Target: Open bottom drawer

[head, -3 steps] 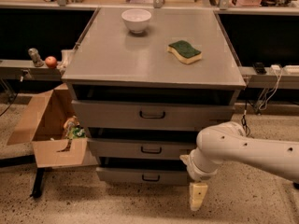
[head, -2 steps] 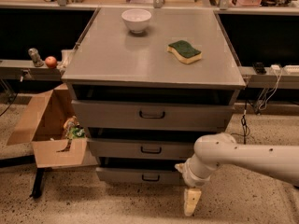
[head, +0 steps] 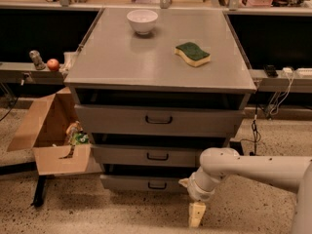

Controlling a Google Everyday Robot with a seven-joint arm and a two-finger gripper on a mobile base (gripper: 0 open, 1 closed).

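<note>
Single view, looking down at the front of a grey metal table [head: 122, 67] with three drawers.

- Bottom drawer [head: 131, 183]: lower centre of frame, narrowest front of the stack, just above the speckled floor [head: 97, 216]. A small dark loop handle [head: 157, 185] sits at its centre. No interior is visible.
- Above it are the middle drawer [head: 122, 156] and the top drawer [head: 112, 120], each with a dark gap over it.
- Gripper [head: 196, 218]: lower right of centre, pointing down at the floor, just right of and below the bottom drawer's right end, clear of the handle. The white arm [head: 253, 168] enters from the right edge. Jaws apart.
- On the table top: a white bowl [head: 142, 21] at upper centre, and a green-and-yellow sponge [head: 193, 54] to its right.
- Left of frame: an open cardboard box [head: 48, 155] on the floor.
</note>
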